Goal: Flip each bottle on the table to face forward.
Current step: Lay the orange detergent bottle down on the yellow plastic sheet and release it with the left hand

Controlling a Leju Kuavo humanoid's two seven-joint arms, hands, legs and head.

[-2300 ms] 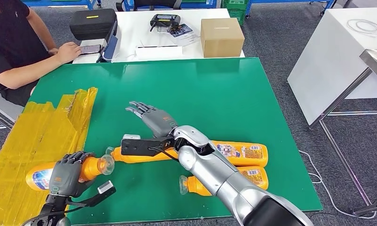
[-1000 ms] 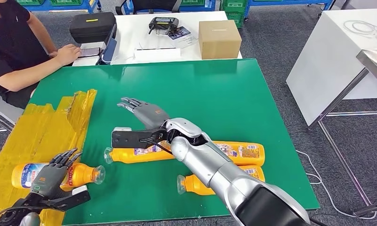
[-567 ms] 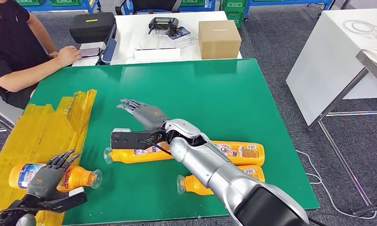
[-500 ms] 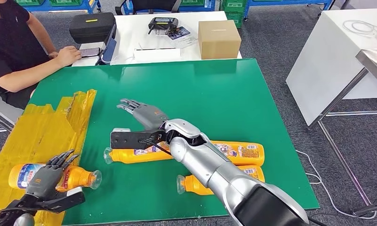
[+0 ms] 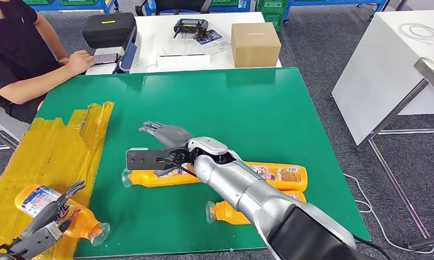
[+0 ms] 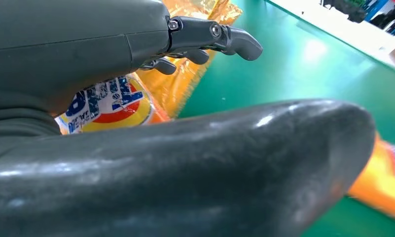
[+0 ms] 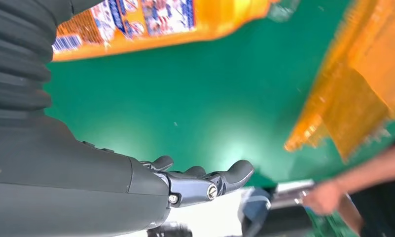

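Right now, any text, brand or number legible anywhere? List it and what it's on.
None reads clearly.
Left bottle: blue-and-red label, letters blurred.
Middle bottle: printed label, too small.
Near bottle: label too small to read.
Cardboard box: faint print, unreadable.
Black case: yellow tag, unreadable.

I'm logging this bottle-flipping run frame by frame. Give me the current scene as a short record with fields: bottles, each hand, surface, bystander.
bottles: four orange bottles lying on their sides; left bottle on the yellow sheet, middle bottle, right bottle and near bottle on the green table
left hand: left hand open, fingers spread, over the left bottle, not gripping it
right hand: right hand open, above the table beyond the middle bottle
bystander: person seated at the far left, a hand on a device
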